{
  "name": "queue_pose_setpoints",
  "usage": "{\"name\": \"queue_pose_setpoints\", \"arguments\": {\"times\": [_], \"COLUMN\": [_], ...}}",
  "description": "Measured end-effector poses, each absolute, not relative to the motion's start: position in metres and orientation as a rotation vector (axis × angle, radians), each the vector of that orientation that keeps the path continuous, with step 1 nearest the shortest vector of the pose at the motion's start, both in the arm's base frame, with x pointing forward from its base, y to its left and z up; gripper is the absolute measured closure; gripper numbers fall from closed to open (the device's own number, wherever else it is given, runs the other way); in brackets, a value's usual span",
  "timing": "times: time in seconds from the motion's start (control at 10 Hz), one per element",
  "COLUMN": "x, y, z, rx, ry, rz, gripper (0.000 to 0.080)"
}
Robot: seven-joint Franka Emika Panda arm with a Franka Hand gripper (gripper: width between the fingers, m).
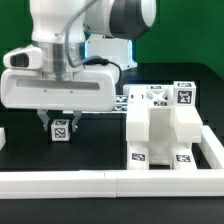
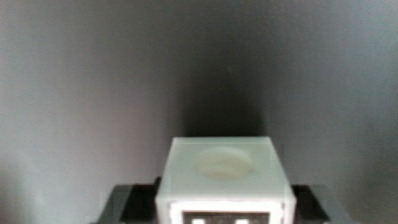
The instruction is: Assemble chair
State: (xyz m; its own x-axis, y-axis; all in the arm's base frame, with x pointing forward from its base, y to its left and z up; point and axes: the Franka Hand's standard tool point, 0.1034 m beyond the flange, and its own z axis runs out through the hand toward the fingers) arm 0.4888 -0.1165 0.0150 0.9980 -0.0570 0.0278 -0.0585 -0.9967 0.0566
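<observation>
Running along the front, the white border rail point(image 1: 90, 183) is edging the black table point(image 1: 30, 150). Behind it, the gripper point(image 1: 60, 128) is clasping a small tagged chair block point(image 1: 61, 130), while the chair's stacked parts point(image 1: 160, 125) are sitting toward the exterior view's right.

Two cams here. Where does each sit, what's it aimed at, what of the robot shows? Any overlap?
Exterior view: off the arm, low at the table's near edge, facing across the black table to the green backdrop; shows the arm's white wrist body and gripper around a small tagged chair part, stacked white chair parts on its right.
Wrist view: on the wrist, looking along the gripper at the table; dark fingers flank the part.
Shared: that tagged chair part and the table.
</observation>
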Motion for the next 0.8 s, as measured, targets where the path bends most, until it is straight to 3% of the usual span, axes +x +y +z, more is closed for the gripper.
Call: {"name": "queue_pose_setpoints", "arguments": {"times": [0.3, 0.7, 0.8], "x": [0.450, 0.446, 0.446], "y": [-0.130, -0.130, -0.131], "z": [0.016, 0.010, 0.010], "rx": [3.106, 3.100, 3.099], "ry": [-0.199, -0.218, -0.218], "rz": [-0.033, -0.049, -0.049], "gripper": [0.0518, 0.0518, 0.0465]}}
